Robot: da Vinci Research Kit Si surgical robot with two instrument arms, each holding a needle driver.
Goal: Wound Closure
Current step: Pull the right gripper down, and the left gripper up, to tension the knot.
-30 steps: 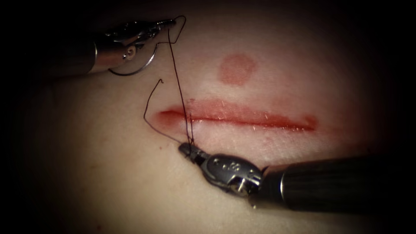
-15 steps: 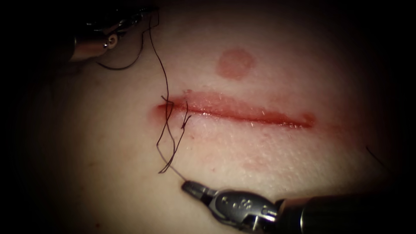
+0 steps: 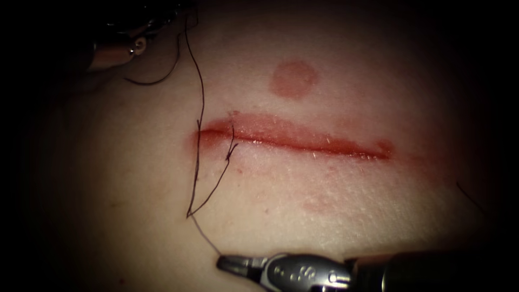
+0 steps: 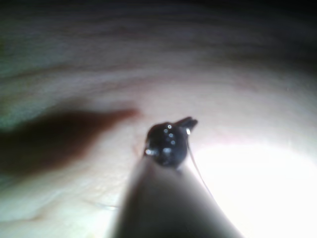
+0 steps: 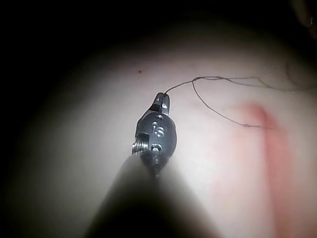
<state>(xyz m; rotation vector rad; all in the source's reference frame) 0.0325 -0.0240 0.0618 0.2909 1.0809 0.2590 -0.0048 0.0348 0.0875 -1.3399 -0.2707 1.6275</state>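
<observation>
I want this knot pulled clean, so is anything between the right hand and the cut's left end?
Nothing visible but the thin dark thread, which the right hand grips; bare pale tissue lies between. The curved steel needle is out of the tissue, beside the left hand.

Right gripper (image 3: 227,264) at lower centre of the endoscope frame: short grey metal tip on a rounded steel wrist housing stamped with small characters, then a dark matte shaft (image 3: 432,270) toward lower right. Left gripper (image 3: 162,21) at upper left: dark metal, a bright round pivot pin (image 3: 140,45), a polished silver collar.
</observation>
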